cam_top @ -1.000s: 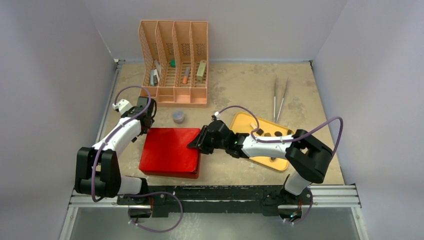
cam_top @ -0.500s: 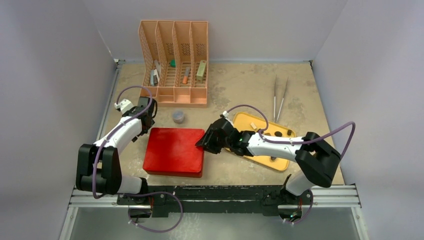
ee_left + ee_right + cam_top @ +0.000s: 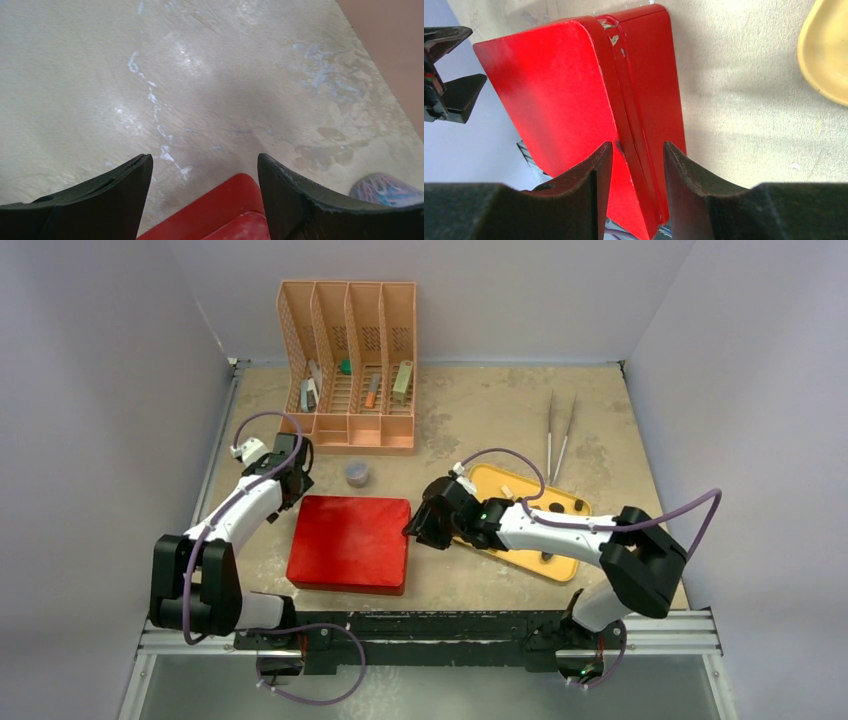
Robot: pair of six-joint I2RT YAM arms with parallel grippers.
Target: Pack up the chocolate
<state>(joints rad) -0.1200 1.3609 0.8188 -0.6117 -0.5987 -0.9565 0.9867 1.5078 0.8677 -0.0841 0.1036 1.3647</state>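
Since a second ago the flat red rectangular box [image 3: 348,542] has slid right with the right gripper [image 3: 638,147], whose fingers straddle its lid edge, grip unclear. The left gripper [image 3: 204,157] hangs released over the box's far-left corner. One yellow rectangular tray [image 3: 560,565] at right carries the chocolate [image 3: 556,507]: four dark pieces, one pale.

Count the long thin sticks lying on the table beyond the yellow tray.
2. Both lie on the table beyond the yellow tray, side by side: left stick, right stick. None appears hidden.
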